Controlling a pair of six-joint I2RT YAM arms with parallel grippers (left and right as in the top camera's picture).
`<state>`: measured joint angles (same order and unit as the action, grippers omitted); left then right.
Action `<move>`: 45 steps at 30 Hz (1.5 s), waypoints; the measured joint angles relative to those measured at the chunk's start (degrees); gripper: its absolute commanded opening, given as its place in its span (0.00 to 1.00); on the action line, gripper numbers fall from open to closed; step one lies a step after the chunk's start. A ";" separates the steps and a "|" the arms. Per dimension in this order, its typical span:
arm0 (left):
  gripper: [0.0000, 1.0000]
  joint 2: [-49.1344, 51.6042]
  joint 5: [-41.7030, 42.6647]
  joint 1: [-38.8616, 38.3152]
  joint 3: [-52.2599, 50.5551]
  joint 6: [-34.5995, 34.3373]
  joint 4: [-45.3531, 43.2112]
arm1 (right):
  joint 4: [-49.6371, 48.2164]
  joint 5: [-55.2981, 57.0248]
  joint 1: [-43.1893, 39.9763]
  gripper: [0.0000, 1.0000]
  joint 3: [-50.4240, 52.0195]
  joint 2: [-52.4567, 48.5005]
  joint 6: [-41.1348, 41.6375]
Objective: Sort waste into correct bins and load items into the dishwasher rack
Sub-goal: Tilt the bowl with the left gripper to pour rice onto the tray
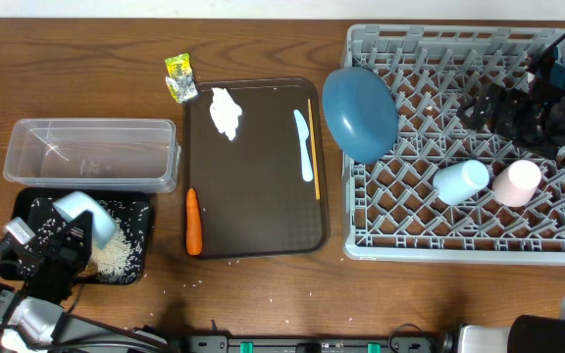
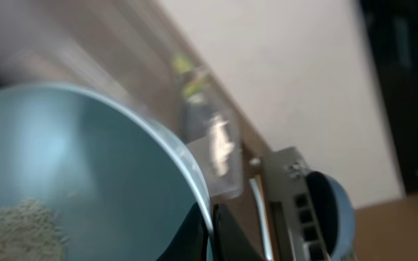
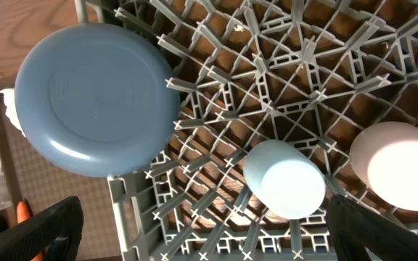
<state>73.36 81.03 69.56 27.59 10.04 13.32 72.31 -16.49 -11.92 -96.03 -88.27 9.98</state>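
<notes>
Two robot arms reach over a wooden worktop [image 1: 263,39]. At the near left, the left claw [image 1: 75,235] is clenched on the rim of a pale-blue bowl [image 1: 84,214], which it holds tipped over a shallow black tray [image 1: 137,208]. White rice grains [image 1: 116,257] lie heaped in that tray, and the left wrist view shows a small mound inside the bowl. Just behind the black tray sits a clear plastic tub [image 1: 91,154].

A dark brown serving tray [image 1: 253,226] lies in the middle. It carries a crumpled white tissue [image 1: 226,111], a light-blue plastic knife [image 1: 304,142], a thin wooden chopstick [image 1: 314,147] along its right edge, and an orange carrot [image 1: 193,221] on its left rim. A yellow-green snack wrapper [image 1: 179,76] lies on the worktop by its far left corner.

On the right, a grey dishwasher rack [image 1: 439,245] holds a steel-blue bowl [image 1: 359,98] leaning at its left side, a light-blue cup [image 1: 461,179] and a pink cup [image 1: 516,182]. The right claw [image 3: 202,217] hangs above the rack, released, fingers spread wide and grasping nothing.
</notes>
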 measured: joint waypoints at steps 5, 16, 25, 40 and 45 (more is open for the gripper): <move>0.06 0.04 0.63 0.04 -0.37 -4.48 -7.19 | -0.02 -0.04 0.00 0.99 -0.02 0.00 0.11; 0.06 0.02 6.36 0.68 -0.96 -8.44 -12.52 | -0.17 -0.04 0.00 0.99 0.00 0.00 0.24; 0.06 0.04 4.61 0.79 -3.74 -8.76 -17.20 | -0.15 -0.04 0.00 0.99 -0.02 0.00 0.24; 0.06 -0.22 6.21 -0.35 -6.40 -19.71 -37.48 | -0.35 -0.07 0.00 0.99 -0.02 0.00 0.24; 0.07 -1.62 2.71 -0.66 -6.67 -27.74 -37.46 | -0.55 -0.11 0.00 0.99 0.00 0.00 0.24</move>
<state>71.75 83.74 68.90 20.93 -17.69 -24.14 71.77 -16.60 -11.92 -96.03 -88.27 10.22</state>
